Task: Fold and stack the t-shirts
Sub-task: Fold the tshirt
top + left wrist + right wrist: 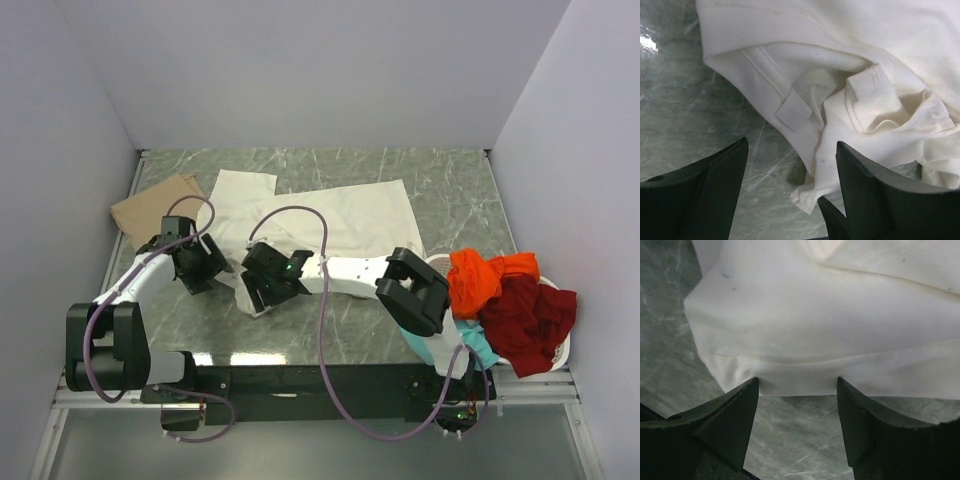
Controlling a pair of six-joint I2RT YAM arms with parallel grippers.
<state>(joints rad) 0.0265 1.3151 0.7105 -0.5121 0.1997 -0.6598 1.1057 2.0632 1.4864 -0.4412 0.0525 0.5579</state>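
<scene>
A large cream-white t-shirt (330, 215) lies spread across the middle of the table, its near-left part bunched. My left gripper (212, 266) sits at that bunched edge. In the left wrist view it (791, 146) is open, with a crumpled fold of the cream-white t-shirt (865, 105) lying loose between the fingers, closer to the right one. My right gripper (254, 290) is beside it. In the right wrist view it (797, 381) is open, its tips at the flat hem of the cream-white t-shirt (820, 325). A tan t-shirt (152, 207) lies at the left.
A white basket (562, 350) stands at the table's right near corner. It holds an orange t-shirt (485, 278), a dark red t-shirt (528, 315) and a teal t-shirt (478, 345). White walls enclose the marbled table (450, 190) on three sides.
</scene>
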